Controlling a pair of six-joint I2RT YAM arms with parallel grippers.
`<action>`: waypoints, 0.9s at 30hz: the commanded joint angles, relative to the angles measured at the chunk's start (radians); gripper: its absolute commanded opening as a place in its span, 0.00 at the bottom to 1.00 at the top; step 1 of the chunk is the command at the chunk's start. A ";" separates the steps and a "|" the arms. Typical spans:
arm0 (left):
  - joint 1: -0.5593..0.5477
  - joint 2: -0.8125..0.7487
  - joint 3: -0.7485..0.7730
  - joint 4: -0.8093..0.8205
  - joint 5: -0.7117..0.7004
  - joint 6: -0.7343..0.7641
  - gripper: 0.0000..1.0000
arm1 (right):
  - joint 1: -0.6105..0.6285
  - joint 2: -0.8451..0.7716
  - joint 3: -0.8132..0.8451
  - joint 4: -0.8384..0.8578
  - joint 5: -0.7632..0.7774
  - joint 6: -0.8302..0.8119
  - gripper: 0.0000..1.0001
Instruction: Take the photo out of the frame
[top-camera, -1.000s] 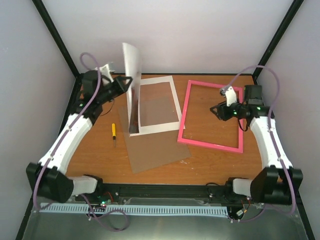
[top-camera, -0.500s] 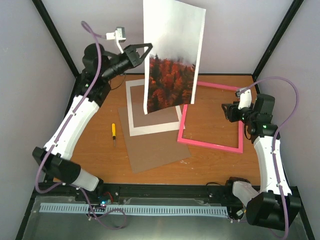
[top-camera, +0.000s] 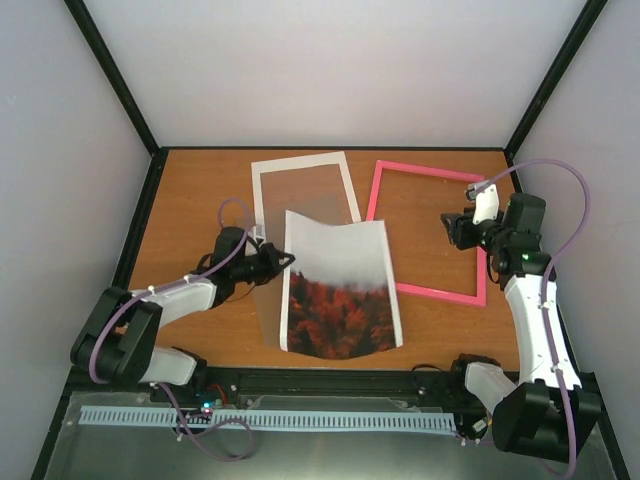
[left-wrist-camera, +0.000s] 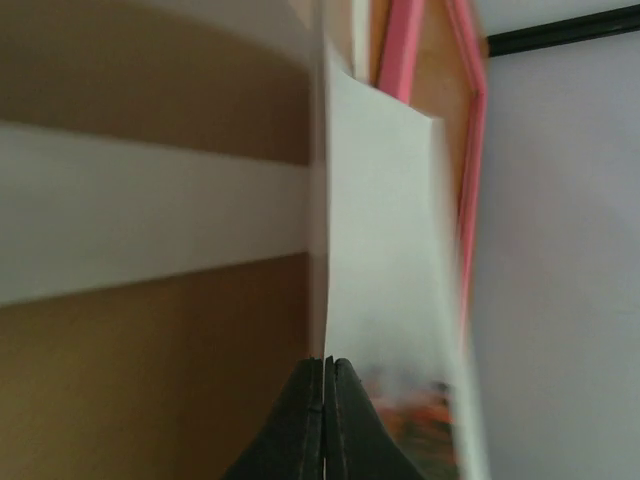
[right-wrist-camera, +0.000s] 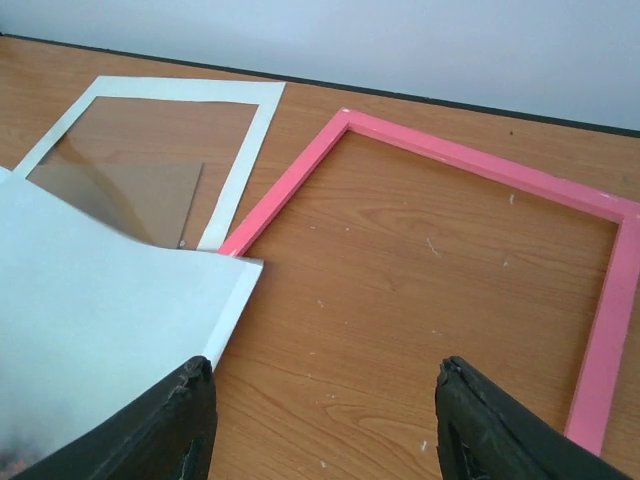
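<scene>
The photo (top-camera: 335, 290), misty sky above red-orange trees, lies near the table's front centre, face up and slightly curled. My left gripper (top-camera: 283, 262) is shut on its left edge. In the left wrist view the shut fingertips (left-wrist-camera: 325, 368) pinch the photo (left-wrist-camera: 390, 250) edge-on. The empty pink frame (top-camera: 425, 291) lies flat at the right, its near-left corner under the photo's edge. My right gripper (top-camera: 450, 225) hovers open and empty over the frame (right-wrist-camera: 480, 160). The photo's pale corner (right-wrist-camera: 100, 310) shows at the left of the right wrist view.
The white mat (top-camera: 300, 163) lies flat at the back centre, also in the right wrist view (right-wrist-camera: 245, 150). The brown backing board (right-wrist-camera: 130, 195) shows through its window and is mostly hidden under the photo. Black posts stand at the table's corners.
My left arm swung the photo from held high and upright down to the front of the table, where it lies nearly flat. The right gripper stayed over the frame.
</scene>
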 joint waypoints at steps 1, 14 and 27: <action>0.004 -0.077 -0.022 0.166 -0.008 -0.030 0.01 | -0.006 0.006 -0.009 0.022 -0.040 -0.033 0.57; 0.026 -0.022 -0.023 0.170 -0.162 0.031 0.01 | -0.005 0.036 -0.029 0.006 -0.145 -0.068 0.58; 0.130 0.162 0.147 0.010 -0.035 0.190 0.27 | -0.006 0.095 -0.024 -0.014 -0.167 -0.088 0.58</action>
